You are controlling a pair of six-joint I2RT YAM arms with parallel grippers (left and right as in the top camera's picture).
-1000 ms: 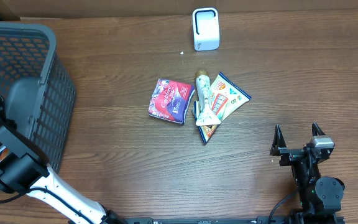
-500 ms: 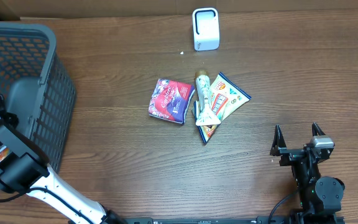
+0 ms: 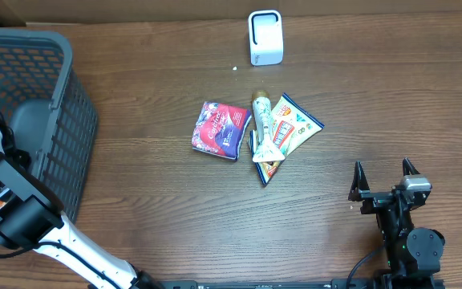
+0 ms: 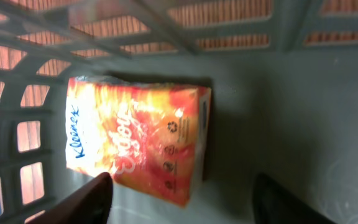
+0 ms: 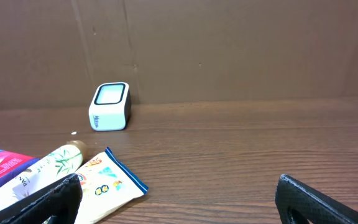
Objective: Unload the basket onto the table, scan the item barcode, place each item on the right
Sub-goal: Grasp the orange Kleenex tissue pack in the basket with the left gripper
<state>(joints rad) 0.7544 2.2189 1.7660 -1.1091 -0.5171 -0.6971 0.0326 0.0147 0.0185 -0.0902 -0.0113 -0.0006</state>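
As it lies, the orange pack reads Kleenex.

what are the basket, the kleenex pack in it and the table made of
Basket: grey moulded plastic, matte, by its uniform lattice walls. Kleenex pack: likely thin printed plastic film, slightly glossy and wrinkled. Table: dark wood grain, possibly veneer or laminate.
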